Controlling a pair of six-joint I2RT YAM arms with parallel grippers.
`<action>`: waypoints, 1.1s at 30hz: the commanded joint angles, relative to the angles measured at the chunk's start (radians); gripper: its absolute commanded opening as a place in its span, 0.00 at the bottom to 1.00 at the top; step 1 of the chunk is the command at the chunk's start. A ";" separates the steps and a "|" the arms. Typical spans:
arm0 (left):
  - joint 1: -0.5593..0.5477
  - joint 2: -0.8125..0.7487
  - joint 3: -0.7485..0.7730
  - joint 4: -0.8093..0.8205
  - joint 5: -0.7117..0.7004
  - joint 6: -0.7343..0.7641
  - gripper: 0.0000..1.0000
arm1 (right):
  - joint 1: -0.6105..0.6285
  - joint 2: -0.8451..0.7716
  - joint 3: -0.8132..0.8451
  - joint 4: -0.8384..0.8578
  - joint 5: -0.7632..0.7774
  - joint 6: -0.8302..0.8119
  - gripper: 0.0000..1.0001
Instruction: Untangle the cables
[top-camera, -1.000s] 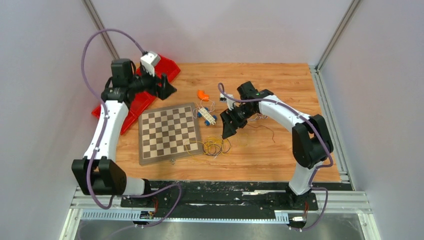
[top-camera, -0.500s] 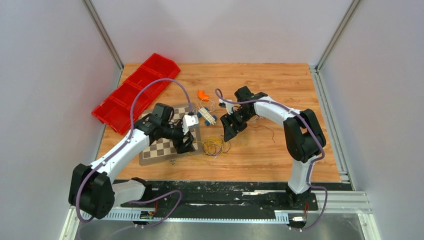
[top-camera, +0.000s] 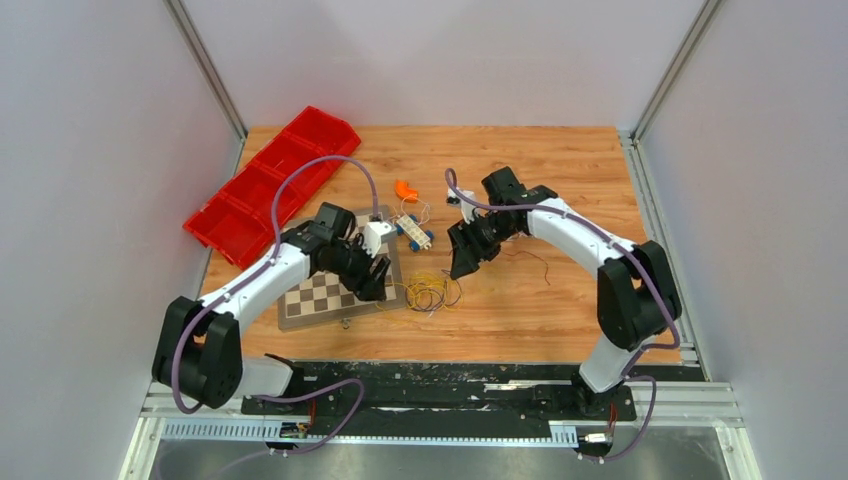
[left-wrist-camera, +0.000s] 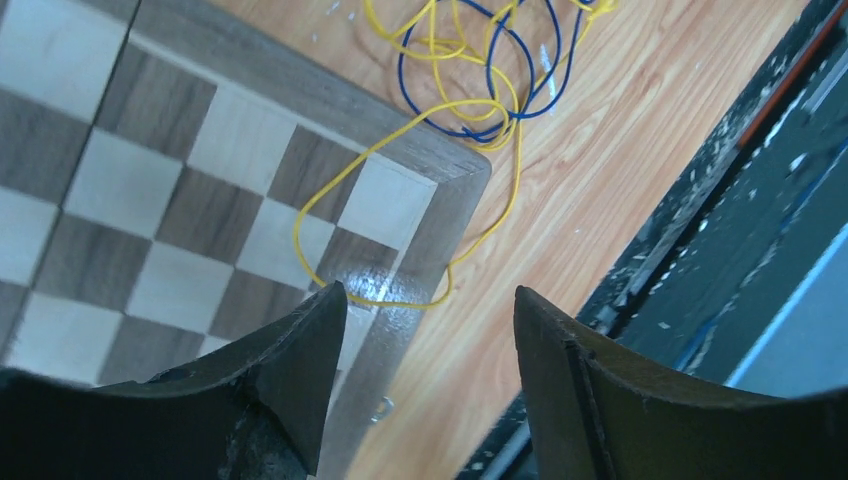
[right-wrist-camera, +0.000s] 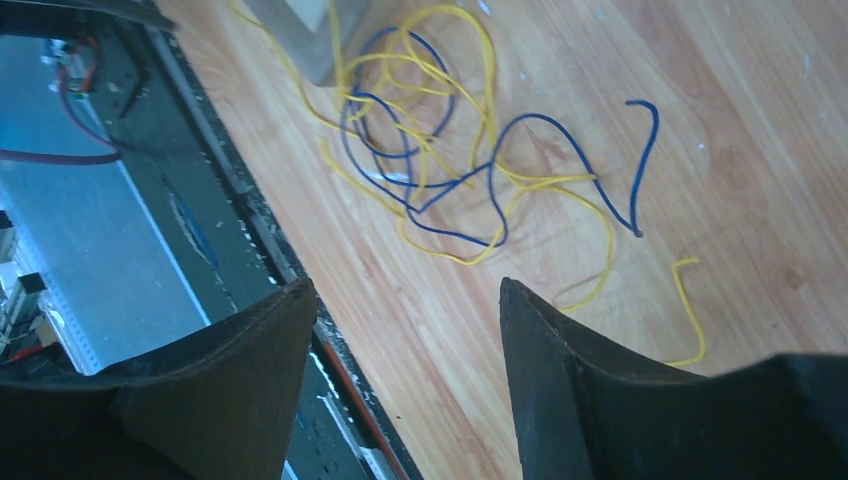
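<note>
My left fingers (top-camera: 379, 288) are spread apart with nothing between them. They hang over the near right corner of the chessboard (left-wrist-camera: 200, 200). One yellow loop of the cables (left-wrist-camera: 480, 90) lies across the board there. I think I am there because that loop looks like the easiest bit to pinch.

My right fingers (top-camera: 461, 265) are spread apart too and hold nothing. They hang just right of the bunch and point down at it. That way each arm could pull one side away from the other.

The cables are a small knot of yellow and blue wires on the surface (top-camera: 520, 310). The knot sits just right of the chessboard's near corner, between my two sets of fingers. A few more thin wires (top-camera: 530, 255) lie near my right arm. A blue and white block (top-camera: 413, 231) sits farther back.

A second ago my left arm was far off over the red tray (top-camera: 225, 210). It has swung across the chessboard to the bunch. My right arm has hardly moved. The knot lies where it lay.
</note>
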 joint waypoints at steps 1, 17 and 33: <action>0.045 0.026 0.009 -0.004 -0.011 -0.260 0.70 | -0.002 -0.072 -0.002 0.052 -0.090 0.047 0.67; 0.112 0.199 -0.079 0.226 0.193 -0.523 0.55 | 0.042 0.193 0.086 0.145 -0.107 0.105 0.47; 0.111 -0.302 0.115 0.041 0.234 -0.405 0.00 | 0.062 0.211 -0.009 0.157 0.440 -0.035 0.31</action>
